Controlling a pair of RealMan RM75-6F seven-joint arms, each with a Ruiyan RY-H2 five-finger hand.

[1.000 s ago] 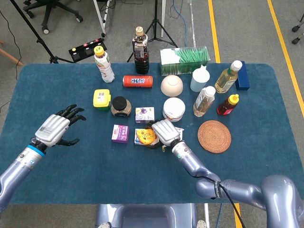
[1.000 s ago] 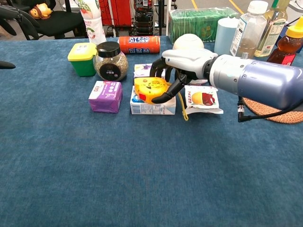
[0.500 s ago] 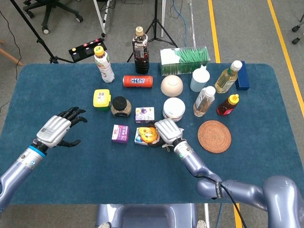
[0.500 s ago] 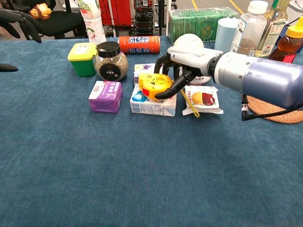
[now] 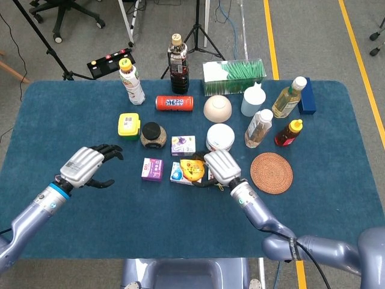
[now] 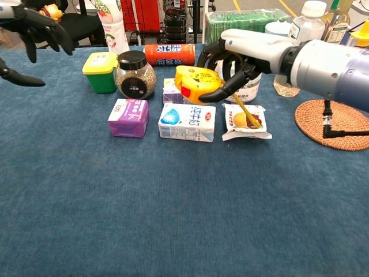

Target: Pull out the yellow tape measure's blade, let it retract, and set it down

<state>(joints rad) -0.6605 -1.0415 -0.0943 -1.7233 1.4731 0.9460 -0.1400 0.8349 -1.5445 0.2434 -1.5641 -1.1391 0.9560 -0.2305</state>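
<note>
Nearest me the blue worktop [image 6: 173, 219] lies bare. My right hand [image 6: 236, 55] clamps the yellow tape measure [image 6: 196, 83] and holds it in the air above the white carton [image 6: 187, 122], so the case hangs free for pulling; a yellow strap [image 6: 245, 109] dangles from it over the fruit packet [image 6: 247, 121]. At nine o'clock my left hand [image 5: 87, 165] hovers with fingers apart, empty, likely poised to take the blade. Beyond, at twelve o'clock, stand the dark-lidded jar [image 6: 134, 74] and red can [image 6: 169, 54].
</note>
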